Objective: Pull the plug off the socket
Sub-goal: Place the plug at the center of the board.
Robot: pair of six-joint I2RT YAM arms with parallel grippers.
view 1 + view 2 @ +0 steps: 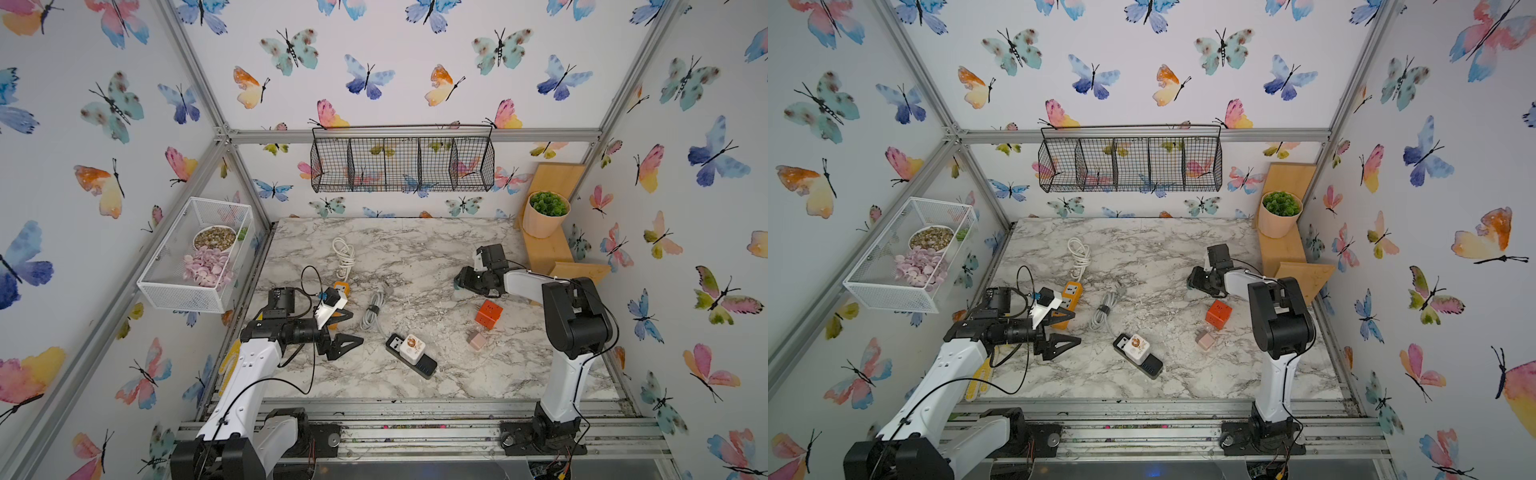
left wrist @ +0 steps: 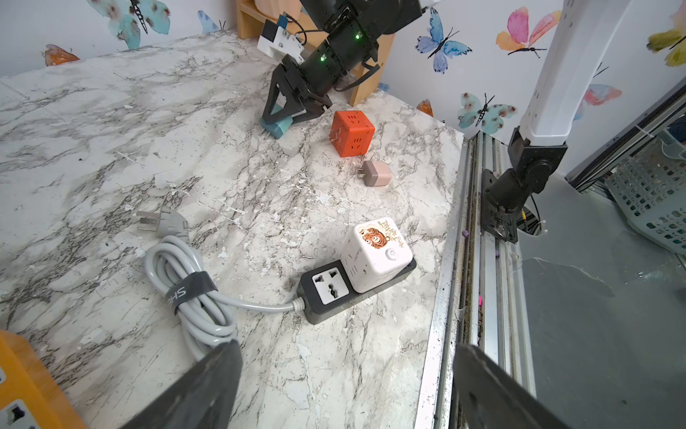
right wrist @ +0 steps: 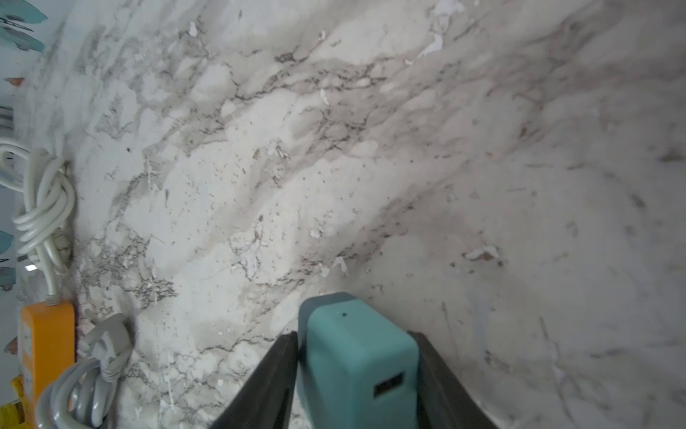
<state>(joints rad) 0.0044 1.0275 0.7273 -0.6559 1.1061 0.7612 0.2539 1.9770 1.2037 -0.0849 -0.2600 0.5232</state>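
My right jaws are flanking the teal plug (image 3: pixel 356 364), lying on the tabletop (image 2: pixel 111 130) near the red socket cube (image 2: pixel 352 133); I cannot tell whether I am gripping it. Left jaws are standing wide.

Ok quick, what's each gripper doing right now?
Left gripper: open, holding nothing.
Right gripper: jaws on either side of the teal plug; whether they grip it cannot be told.

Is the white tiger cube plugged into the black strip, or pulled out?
Plugged in. The white tiger cube sits flush on the black power strip, prongs hidden, beside its empty socket.
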